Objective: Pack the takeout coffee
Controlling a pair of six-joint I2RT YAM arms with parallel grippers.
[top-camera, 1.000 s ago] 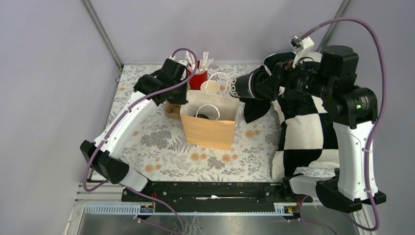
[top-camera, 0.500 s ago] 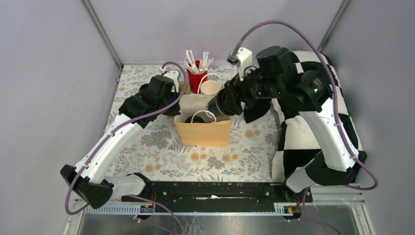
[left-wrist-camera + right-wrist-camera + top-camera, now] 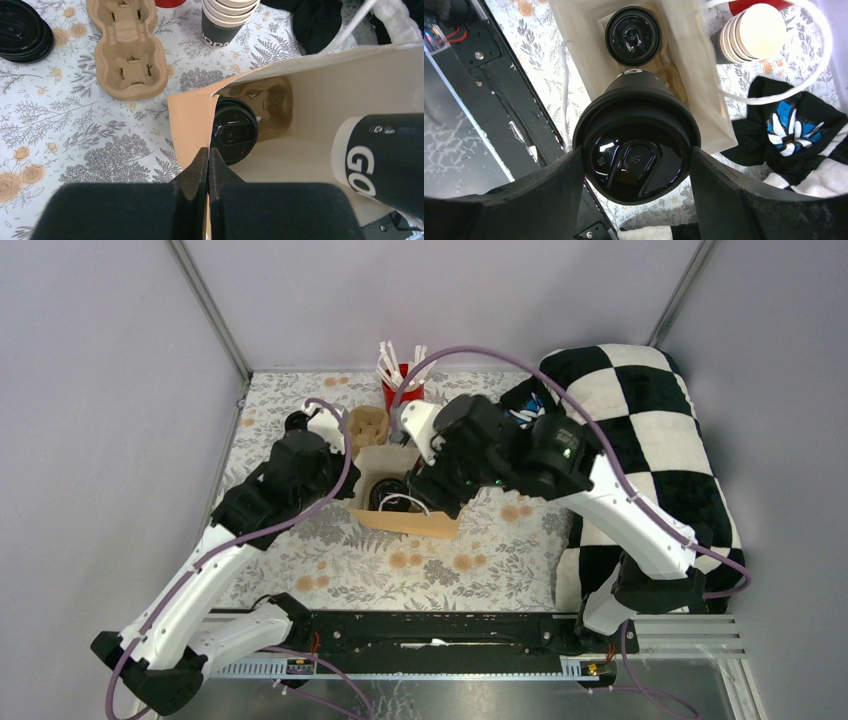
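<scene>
A brown paper bag [image 3: 420, 523] stands open mid-table. One takeout coffee cup with a black lid [image 3: 385, 500] stands inside it, and shows in the left wrist view [image 3: 234, 131] and the right wrist view [image 3: 633, 35]. My right gripper [image 3: 428, 483] is shut on the second lidded cup [image 3: 636, 145] and holds it tilted over the bag's mouth; its dark side shows in the left wrist view [image 3: 387, 155]. My left gripper [image 3: 208, 152] is shut on the bag's left rim [image 3: 192, 120], holding it open.
A cardboard cup carrier [image 3: 127, 50] and a stack of black lids [image 3: 22, 32] lie behind the bag. A stack of lidless cups [image 3: 227, 17] and a red cup of white sticks [image 3: 400, 375] stand at the back. A checkered pillow [image 3: 640, 440] and black cloth [image 3: 794, 125] lie right.
My right arm has swung left and down, bringing the lidded cup over the bag's mouth. My left arm has drawn back toward the near side with the bag's rim, and the bag has leaned that way.
</scene>
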